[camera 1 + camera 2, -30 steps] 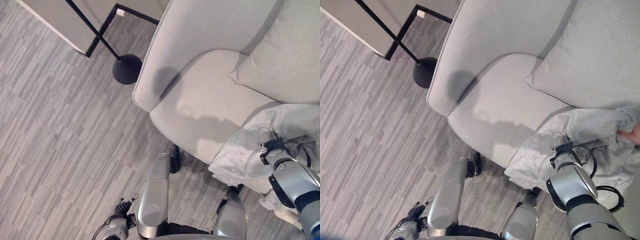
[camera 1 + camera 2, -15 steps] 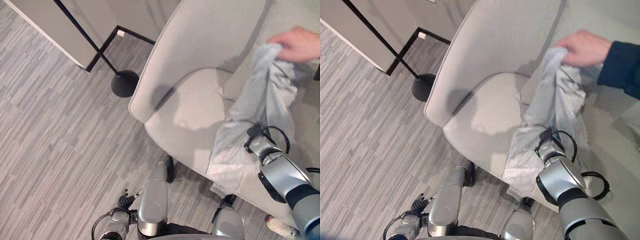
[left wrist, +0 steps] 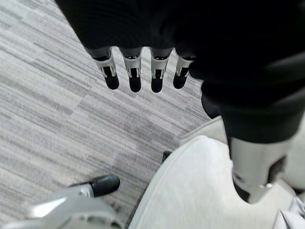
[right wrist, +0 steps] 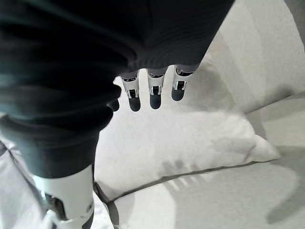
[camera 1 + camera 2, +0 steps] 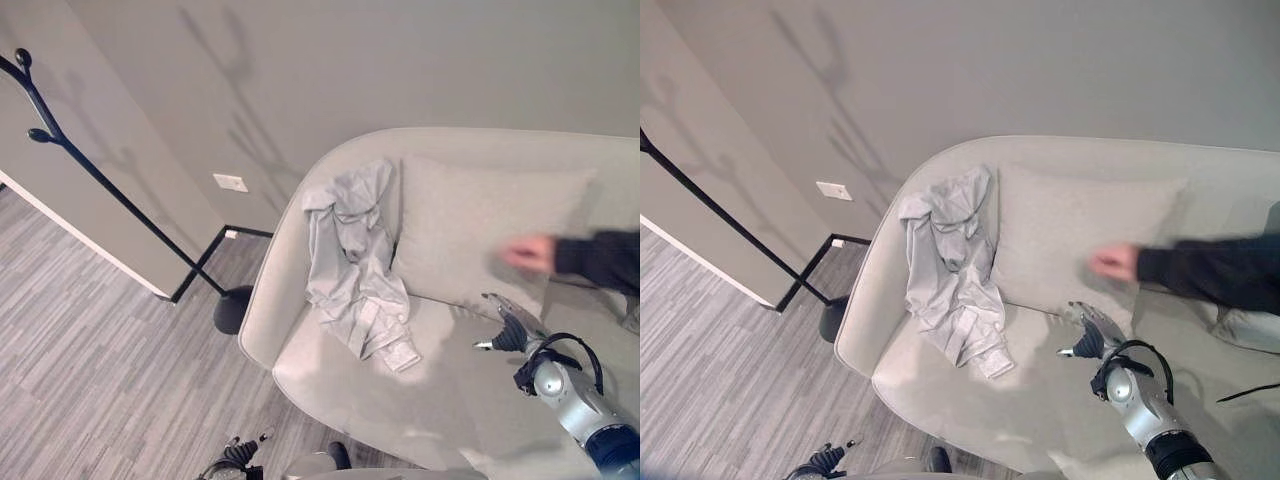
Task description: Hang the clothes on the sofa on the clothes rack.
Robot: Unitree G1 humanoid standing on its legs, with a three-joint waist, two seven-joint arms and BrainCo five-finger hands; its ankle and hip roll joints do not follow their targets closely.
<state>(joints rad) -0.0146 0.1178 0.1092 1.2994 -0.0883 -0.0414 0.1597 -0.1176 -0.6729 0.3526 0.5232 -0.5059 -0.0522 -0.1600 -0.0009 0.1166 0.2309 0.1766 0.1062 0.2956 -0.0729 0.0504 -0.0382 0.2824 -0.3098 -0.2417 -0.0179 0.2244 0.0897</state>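
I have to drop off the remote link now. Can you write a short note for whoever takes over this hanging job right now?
Right hand: open, holding nothing, raised over the sofa seat in front of the cushion.
Left hand: open, idle, low over the floor.
Grey garment: draped over the sofa's backrest and down onto the seat, at the end nearest the clothes rack.
A person's hand reaches in over the cushion; mind it.
Done: nothing hung. Left: grasp the garment, carry it to the rack, hang it.

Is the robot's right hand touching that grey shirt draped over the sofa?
Apart. In the left eye view, the right hand hangs open over the sofa seat, with bare cushion showing between it and the grey shirt.
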